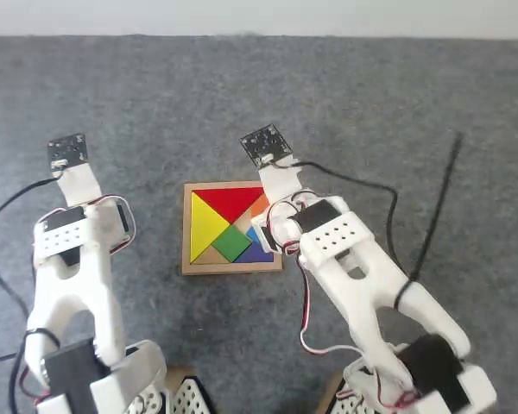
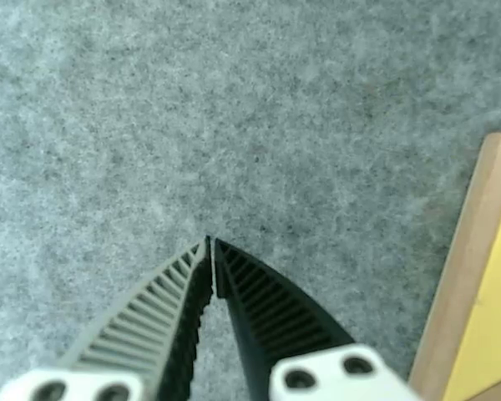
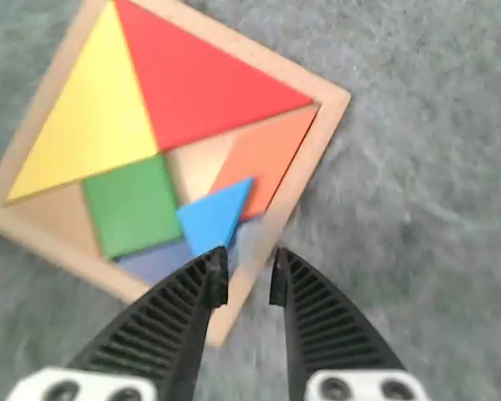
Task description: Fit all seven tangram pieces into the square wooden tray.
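With my right pincer (image 3: 248, 263) slightly open and empty at the 4 o'clock edge of the tray (image 1: 229, 269) and my left pincer (image 2: 211, 244) closed, I fear nudging the blue triangle (image 3: 215, 219), seemingly askew over the orange piece (image 3: 267, 159), could jam it.

The right claw (image 3: 244, 276) has black ribbed fingers (image 3: 192, 309). Just ahead of it is 1 blue triangle (image 3: 213, 217). Beyond are 1 green square (image 3: 134, 205), 1 orange piece (image 3: 267, 159), 1 yellow triangle (image 3: 92, 125) and 1 red triangle (image 3: 200, 75). The tray (image 3: 334, 102) is pale wood and the carpet (image 3: 417, 167) speckled grey.
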Robot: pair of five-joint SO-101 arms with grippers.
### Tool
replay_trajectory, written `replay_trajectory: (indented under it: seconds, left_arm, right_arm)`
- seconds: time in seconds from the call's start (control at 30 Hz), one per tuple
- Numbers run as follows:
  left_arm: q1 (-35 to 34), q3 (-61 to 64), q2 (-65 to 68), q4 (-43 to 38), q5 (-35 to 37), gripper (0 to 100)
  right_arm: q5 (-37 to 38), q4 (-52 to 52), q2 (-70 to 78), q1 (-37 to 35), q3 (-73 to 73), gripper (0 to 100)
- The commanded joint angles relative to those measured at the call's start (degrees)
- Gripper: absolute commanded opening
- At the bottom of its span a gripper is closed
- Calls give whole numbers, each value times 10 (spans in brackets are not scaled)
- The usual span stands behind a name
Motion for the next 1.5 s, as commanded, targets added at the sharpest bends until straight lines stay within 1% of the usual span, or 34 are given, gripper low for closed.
replay_trajectory:
  seconds: [0.0,0.17,0.3,0.37,0.43,0.73,0.9,0.93,0.97,1.03,1.1,1.17,1.23,1.33,1.47]
  left_arm:
    - [3,-7,-4,-2,-5,13]
    - [3,-6,-4,-2,-5,13]
    - [3,-6,-4,-2,-5,13]
    - [3,-6,-4,-2,-5,13]
    - [3,-6,-4,-2,-5,13]
    - [3,-6,-4,-2,-5,13]
    - [3,-6,-4,-2,-5,13]
    - [3,-6,-4,-2,-5,13]
    - [3,-6,-4,-2,-5,13]
    - [3,-6,-4,-2,-5,13]
    - [3,-6,-4,-2,-5,13]
    - [3,-6,-4,-2,-5,13]
    - [3,-6,-4,-2,-5,13]
    - [3,-6,-4,-2,-5,13]
    - [3,-6,-4,-2,-5,13]
  right_arm:
    - [2,-44,28,11,-2,94]
    - [2,-40,78,48,-18,90]
    - [3,-39,90,86,-28,0]
    - [3,-26,90,115,-42,17]
    - [3,-6,91,145,-65,6]
    - [-1,56,91,327,-176,7]
    - [-6,86,89,388,-224,13]
    - [-21,103,87,393,-236,28]
    - [-45,126,81,395,-249,59]
    - [-71,171,63,395,-266,165]
    - [-53,209,35,393,-276,264]
    - [-21,237,-3,379,-277,309]
    - [1,257,-48,357,-265,303]
    - [31,268,-124,308,-226,268]
    - [115,264,-225,224,-145,210]
